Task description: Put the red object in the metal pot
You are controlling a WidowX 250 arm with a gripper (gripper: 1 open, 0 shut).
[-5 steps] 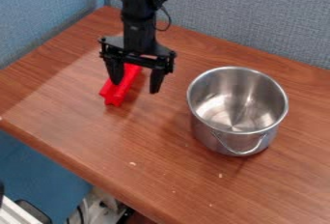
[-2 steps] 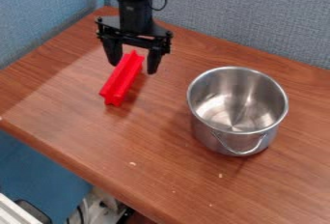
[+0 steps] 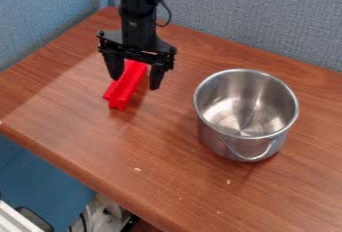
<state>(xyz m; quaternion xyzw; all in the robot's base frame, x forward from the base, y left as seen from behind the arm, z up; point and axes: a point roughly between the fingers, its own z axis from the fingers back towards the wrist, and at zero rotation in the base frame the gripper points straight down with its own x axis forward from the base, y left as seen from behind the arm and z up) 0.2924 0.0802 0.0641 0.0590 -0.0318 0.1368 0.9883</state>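
One red bar (image 3: 123,92), one pot (image 3: 246,116).

Wooden table (image 3: 147,171), red bar (image 3: 126,86), (seemingly steel) pot (image 3: 246,115)

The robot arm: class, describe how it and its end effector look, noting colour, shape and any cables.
The arm is black and slim, with a thin dark cable looping out beside it. The end effector is also black: a wide, blocky crosspiece with two short fingers. No markings can be made out.

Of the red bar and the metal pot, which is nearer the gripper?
The red bar: it lies right below the open gripper; the pot stands off to the side.
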